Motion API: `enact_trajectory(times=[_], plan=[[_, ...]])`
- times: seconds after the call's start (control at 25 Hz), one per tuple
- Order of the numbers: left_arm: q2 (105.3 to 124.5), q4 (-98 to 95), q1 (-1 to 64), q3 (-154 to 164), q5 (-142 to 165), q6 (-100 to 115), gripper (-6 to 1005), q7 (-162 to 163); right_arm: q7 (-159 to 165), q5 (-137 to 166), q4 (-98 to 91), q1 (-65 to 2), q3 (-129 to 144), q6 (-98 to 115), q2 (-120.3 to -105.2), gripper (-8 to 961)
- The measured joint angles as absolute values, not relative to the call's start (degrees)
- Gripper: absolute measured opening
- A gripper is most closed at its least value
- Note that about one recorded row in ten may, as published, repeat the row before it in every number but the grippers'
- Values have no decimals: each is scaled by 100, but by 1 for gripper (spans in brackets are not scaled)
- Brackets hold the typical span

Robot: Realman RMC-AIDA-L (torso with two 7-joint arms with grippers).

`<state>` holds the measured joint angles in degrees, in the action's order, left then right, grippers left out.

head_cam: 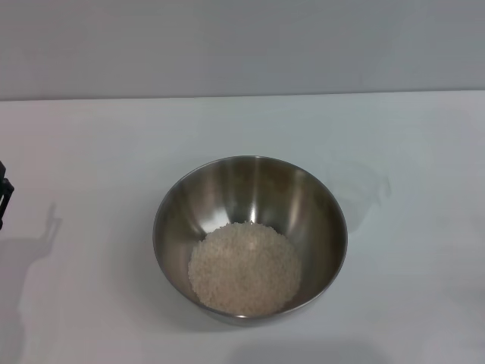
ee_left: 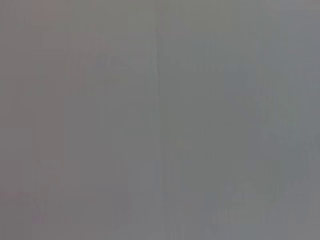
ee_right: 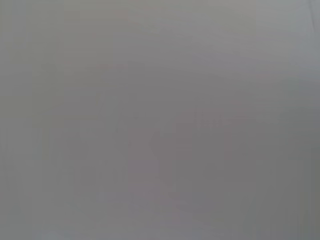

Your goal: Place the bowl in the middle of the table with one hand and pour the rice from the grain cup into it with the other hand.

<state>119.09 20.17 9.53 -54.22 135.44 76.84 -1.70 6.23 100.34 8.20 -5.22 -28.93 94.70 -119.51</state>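
Task looks basically done, judging from the layout: the bowl (head_cam: pixel 250 239) sits upright near the middle of the counter (head_cam: pixel 91 152) and the rice (head_cam: pixel 244 268) is already in it, a pale heap covering the bottom, leaning toward the near wall. No grains visible spilled on the counter around it. The grain cup (head_cam: pixel 362 191) stands on the counter just beside the bowl on the robot's right, slightly farther back, close to the rim; can't tell if they touch. It's translucent and hard to read, but looks empty, nothing pale inside that I can make out. Nothing seems left except maybe arms retreating. Left gripper (head_cam: pixel 4 199): only a dark sliver at the left edge of the head view, well apart from the bowl, holding nothing that shows; whether its fingers are spread or pressed together I cannot tell. Right gripper isn't in the head view at all, so no call on its fingers either. Both wrist views show only flat featureless grey, no bowl, cup or fingers in them.
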Motion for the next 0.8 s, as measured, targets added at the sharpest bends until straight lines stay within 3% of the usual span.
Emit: enact_trajectory(times=[0.12, 0.8], plan=[[11909, 2031, 926, -5423, 13544, 7689, 829, -169, 602, 10030, 841, -526, -2899, 9470, -11959, 782], [11909, 2029, 821, -5451, 13543, 7723, 829, -166, 576, 9971, 906, -526, -2892, 9527, -11976, 782]])
